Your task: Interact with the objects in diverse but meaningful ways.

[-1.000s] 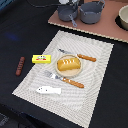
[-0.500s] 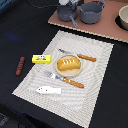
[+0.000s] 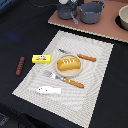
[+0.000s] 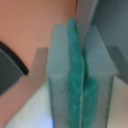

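Bread loaf [image 3: 68,64] fills its plate [image 3: 58,72]; tool [image 4: 81,100] fingers pinching a grey pan's rim.

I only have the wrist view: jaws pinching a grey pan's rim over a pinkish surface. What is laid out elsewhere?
Observer: A golden bread loaf sits in the middle of a striped cloth placemat.
Operator: Cutlery near it?
Observer: An orange-handled fork lies on the loaf's camera side, and an orange-handled knife on its far side.
Operator: Anything off the mat?
Observer: A red-brown sausage lies on the black tabletop, beyond the mat toward the exterior view's left.
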Robot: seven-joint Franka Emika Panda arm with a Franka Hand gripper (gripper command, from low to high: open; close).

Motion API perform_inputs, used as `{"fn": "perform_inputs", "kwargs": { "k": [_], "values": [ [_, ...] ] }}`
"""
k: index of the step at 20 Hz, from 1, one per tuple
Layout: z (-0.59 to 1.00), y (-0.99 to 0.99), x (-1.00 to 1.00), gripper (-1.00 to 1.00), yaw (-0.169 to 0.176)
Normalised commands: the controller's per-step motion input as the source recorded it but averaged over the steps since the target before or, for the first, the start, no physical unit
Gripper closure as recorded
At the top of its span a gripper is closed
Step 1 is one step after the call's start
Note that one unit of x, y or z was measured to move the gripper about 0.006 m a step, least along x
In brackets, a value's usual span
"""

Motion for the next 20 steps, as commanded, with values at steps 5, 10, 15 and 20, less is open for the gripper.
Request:
{"fn": "perform_inputs", "kwargs": {
  "k": [5,10,15,20],
  "values": [
    [0.00,0.00,0.39,-1.00,0.000],
    [0.12,0.02,0.29,-1.00,0.000],
    [0.13,0.23,-0.08,-1.00,0.019],
    [0.26,0.27,-0.39,-1.00,0.031]
  ]
}}
